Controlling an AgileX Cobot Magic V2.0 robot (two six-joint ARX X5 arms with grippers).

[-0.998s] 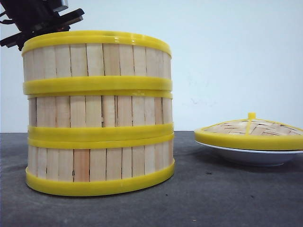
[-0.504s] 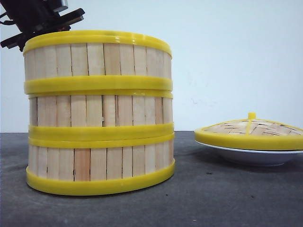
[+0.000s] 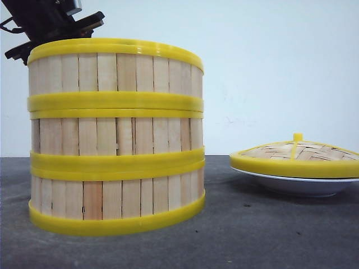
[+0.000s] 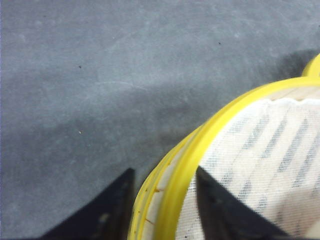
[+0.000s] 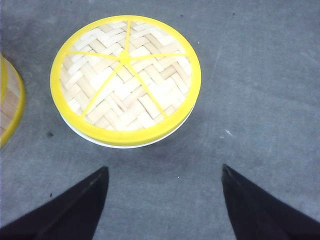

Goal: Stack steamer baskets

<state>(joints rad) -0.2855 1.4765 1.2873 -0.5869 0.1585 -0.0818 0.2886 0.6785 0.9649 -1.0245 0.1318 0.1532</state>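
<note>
Three steamer baskets stand stacked at the left of the front view: top (image 3: 115, 75), middle (image 3: 115, 134), bottom (image 3: 115, 196). My left arm (image 3: 50, 19) reaches in behind the top one. In the left wrist view my left gripper (image 4: 165, 169) straddles the top basket's yellow rim (image 4: 235, 112). One finger is outside the wall and one inside over the white mesh liner (image 4: 260, 165), with a narrow gap on each side, so it is open. My right gripper (image 5: 164, 167) hangs open over bare table with nothing between its fingers.
A woven lid (image 3: 294, 154) with a yellow rim lies on a shallow white plate (image 3: 297, 185) at the right. It shows just beyond the right gripper as the lid (image 5: 125, 75). The stack's edge (image 5: 10, 105) shows beside it. The table is dark grey.
The whole stack has shifted slightly to the left and settled a little lower. The left arm has edged right. Lid and plate have not moved.
</note>
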